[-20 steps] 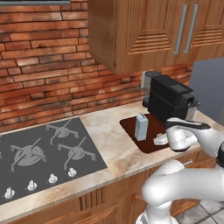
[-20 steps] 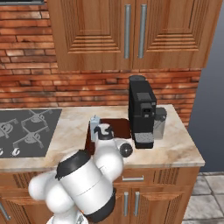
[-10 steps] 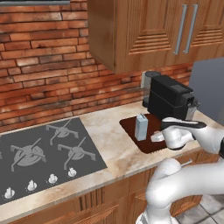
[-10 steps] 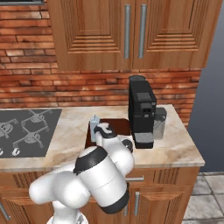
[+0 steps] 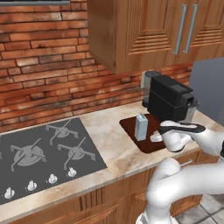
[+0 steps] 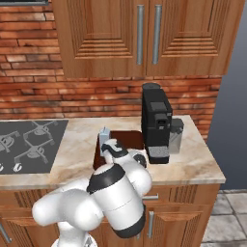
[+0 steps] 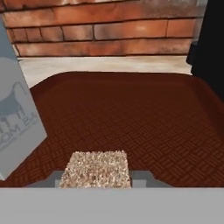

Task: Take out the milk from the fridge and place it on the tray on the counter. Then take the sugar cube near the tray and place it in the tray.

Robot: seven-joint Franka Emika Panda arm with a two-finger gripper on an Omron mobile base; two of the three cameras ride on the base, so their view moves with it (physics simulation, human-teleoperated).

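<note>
The milk [image 5: 141, 127] stands upright on the left part of the dark reddish-brown tray [image 5: 130, 129] on the counter [image 5: 109, 144]. In the hand view the milk [image 7: 15, 118] rises at the left, with bare tray [image 7: 131, 109] ahead. My gripper [image 5: 156, 137] hangs low over the tray's near right part, just right of the carton. It is shut on the sugar cube [image 7: 96, 168], a speckled tan block between the fingertips of my gripper [image 7: 98, 178]. From the right base the milk [image 6: 103, 139] and tray [image 6: 128, 137] show behind my arm. There is a plain grey wall at the right edge.
A big black coffee machine [image 5: 170, 98] stands on the counter right behind the tray, close to my hand; the same coffee machine [image 6: 156, 123] shows from the right base. A grey-black cooktop [image 5: 43, 153] lies to the left. Wooden wall cabinets [image 5: 144, 30] hang above.
The arm's elbow has swung to the right and lower. The gripper has stayed low over the tray with the cube between its fingers. The milk has not moved.
</note>
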